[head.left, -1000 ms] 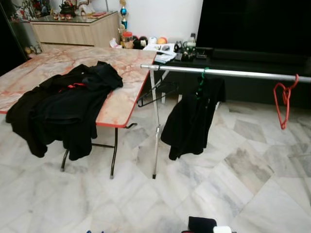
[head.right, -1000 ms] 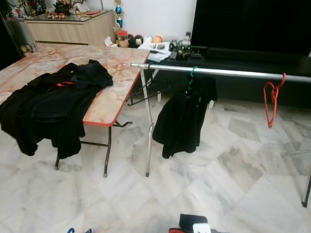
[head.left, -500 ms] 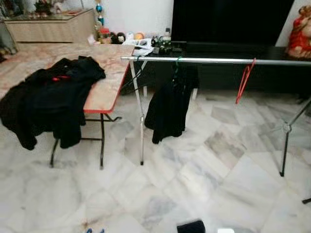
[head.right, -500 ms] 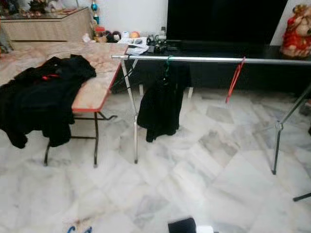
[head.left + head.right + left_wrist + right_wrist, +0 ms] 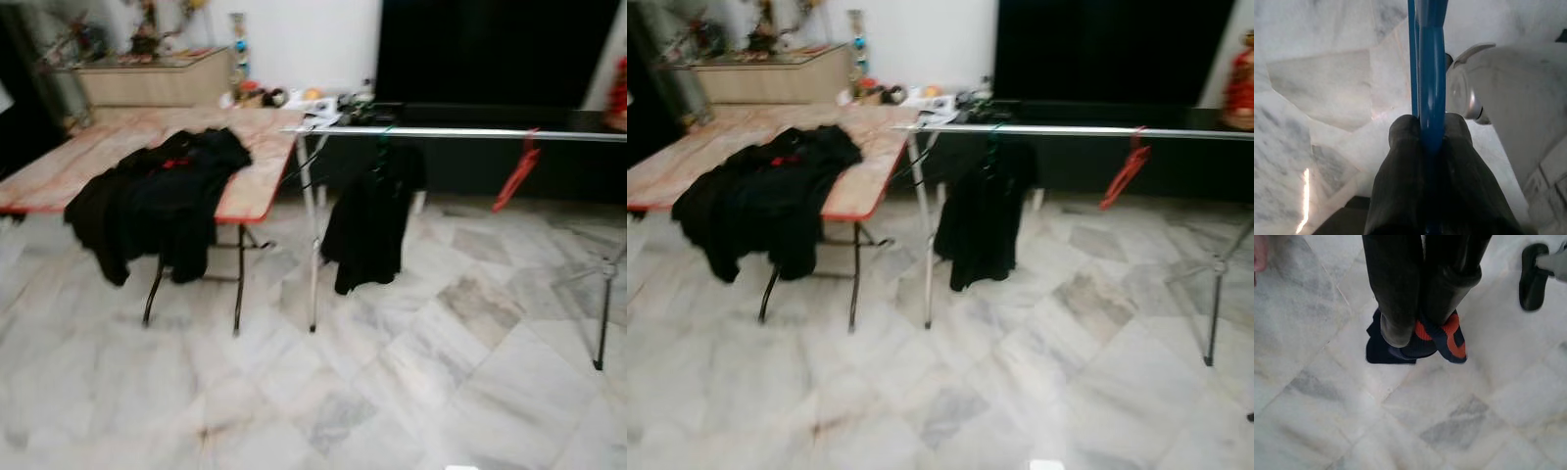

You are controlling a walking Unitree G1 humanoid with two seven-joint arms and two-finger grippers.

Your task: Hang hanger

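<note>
Left wrist view puts us right along the left gripper (image 5: 1431, 134), its two black fingers (image 5: 1400, 166) clenched on a smooth blue hanger (image 5: 1431, 73) whose glossy plastic bar runs straight up between them over pale veined marble floor (image 5: 1317, 88); a rounded silver part of the robot sits alongside. Over on the right wrist view, the right gripper (image 5: 1420, 335) has its dark fingers pinched onto a navy cloth with orange trim (image 5: 1442, 340), bunched so its shape is hard to read. Up in the head views everything is blurred: a long silver rail (image 5: 460, 132) on thin metal legs carries a black garment (image 5: 370, 220) on a green hanger, and further along a red hanger (image 5: 516, 174) dangles bare. Beside the rail, a marble-patterned folding table (image 5: 88, 162) with a red edge holds a heap of black clothes (image 5: 157, 201) spilling over its side. Small items at the back are too smeared to name.
</note>
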